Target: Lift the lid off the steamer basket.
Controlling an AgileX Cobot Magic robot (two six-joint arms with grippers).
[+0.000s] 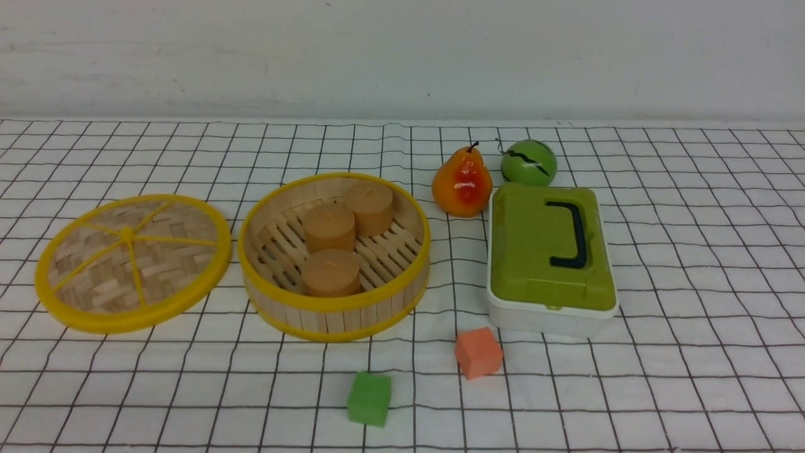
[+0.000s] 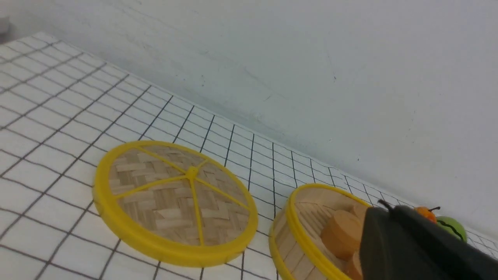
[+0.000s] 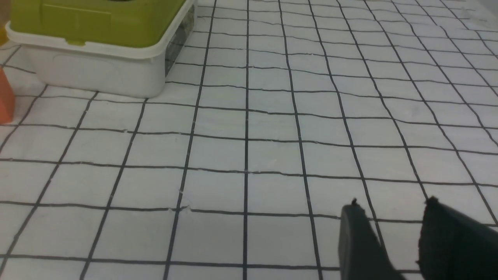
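1 lid (image 1: 133, 263) flat on counter (image 1: 692, 251), left-centre of front view, just beside open steamer basket (image 1: 334, 314) | left hand (image 2: 389, 219): state unreadable | right hand (image 3: 392, 206): parted, empty | step: removal looks done — next: hold clear

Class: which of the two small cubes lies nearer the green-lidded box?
The orange cube, just before the box; the green cube lies farther left.

Lid (image 1: 132, 263) at 9 o'clock of the steamer basket (image 1: 336, 314), three blocks (image 1: 329, 272) inside it, box (image 1: 550, 258) at its 3 o'clock, pear (image 1: 462, 182) at the box's 11, round fruit (image 1: 528, 162) at its 12, two cubes (image 1: 478, 353) at the basket's 5.
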